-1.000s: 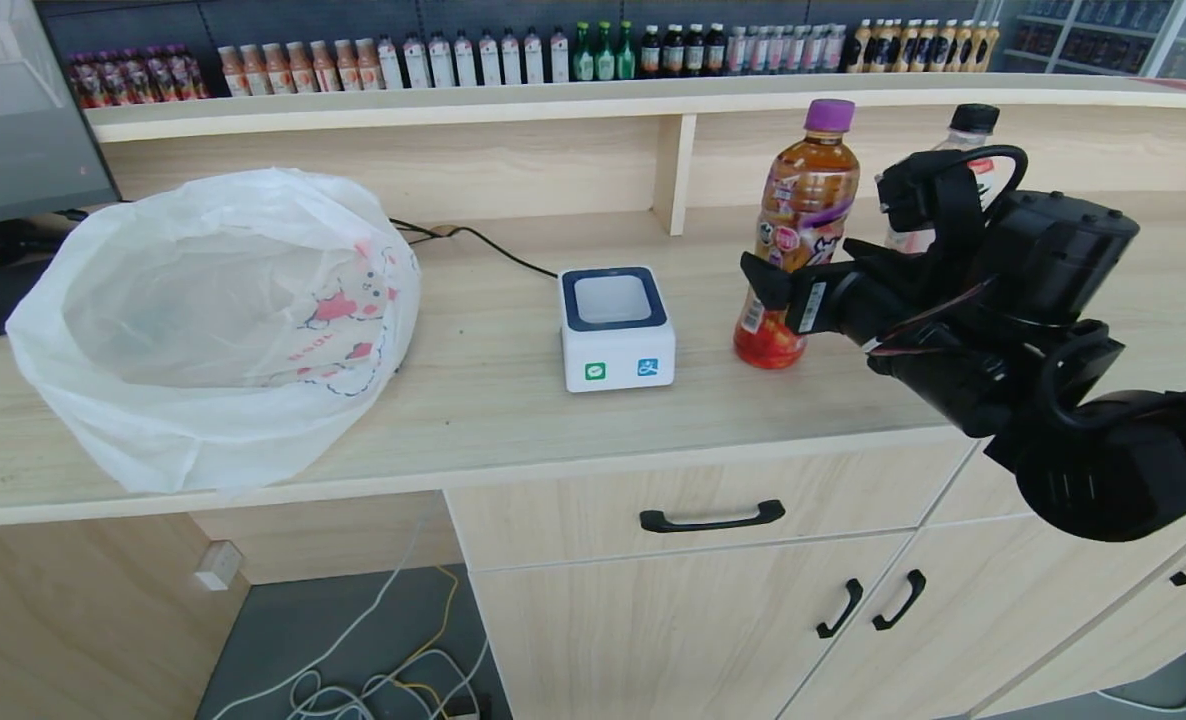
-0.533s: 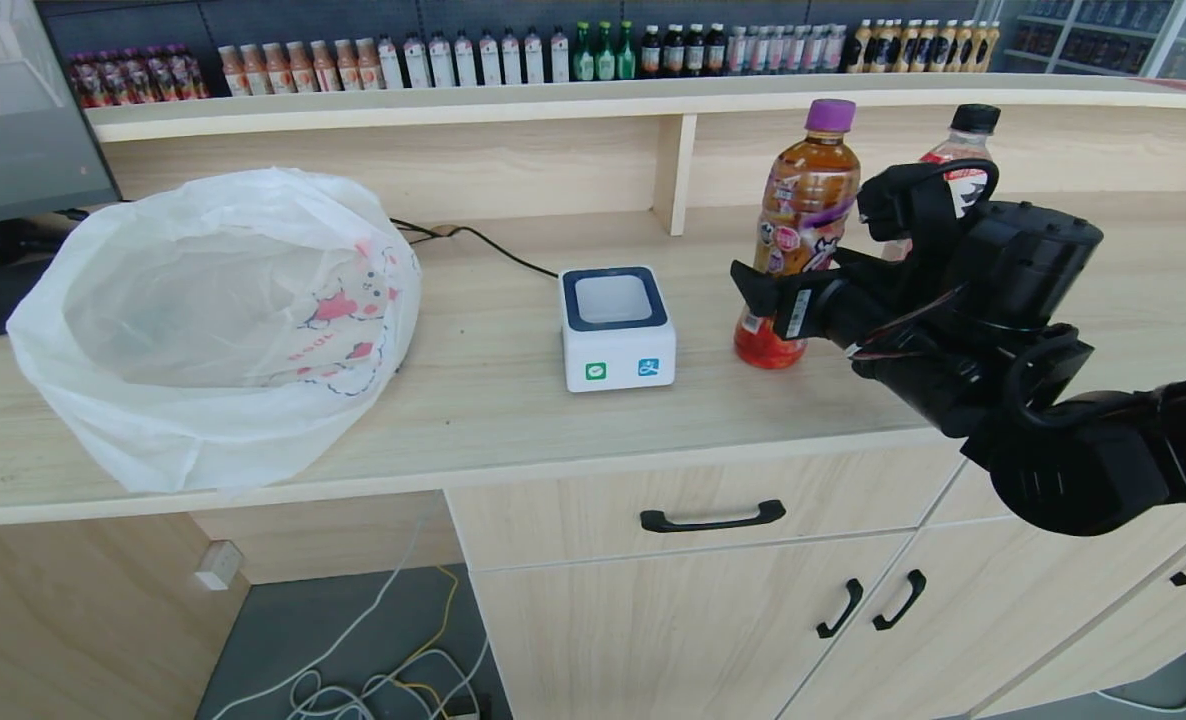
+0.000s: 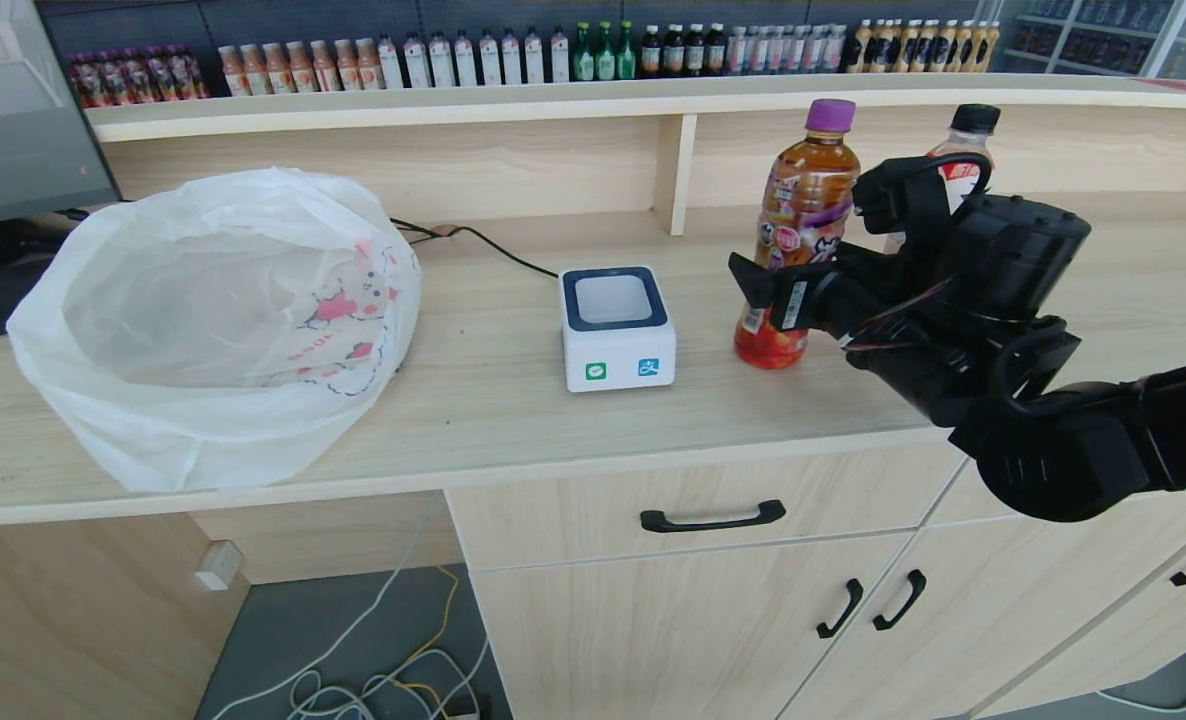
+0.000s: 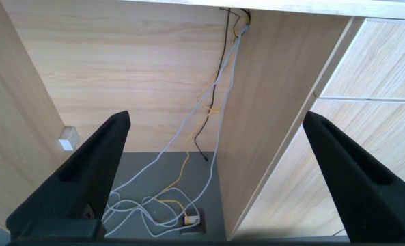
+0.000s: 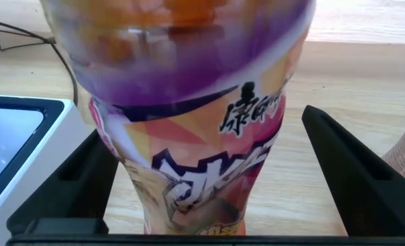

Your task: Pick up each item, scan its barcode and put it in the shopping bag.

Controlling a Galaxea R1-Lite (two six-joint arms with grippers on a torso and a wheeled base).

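One orange bottle (image 3: 798, 235): upright on tabletop (image 3: 513, 400), near scanner (image 3: 616, 325).
Right gripper (image 5: 202, 184): released, straddling it.
Left gripper (image 4: 216, 123): released, below tabletop.

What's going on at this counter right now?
The right claw is open around the purple-capped orange drink bottle, one finger on either side, not yet closed on it. The bottle stands upright on the counter, just to the right of the scanner. A black-capped bottle stands behind the arm. The shopping bag sits open at the left end. The left claw hangs open below the counter.
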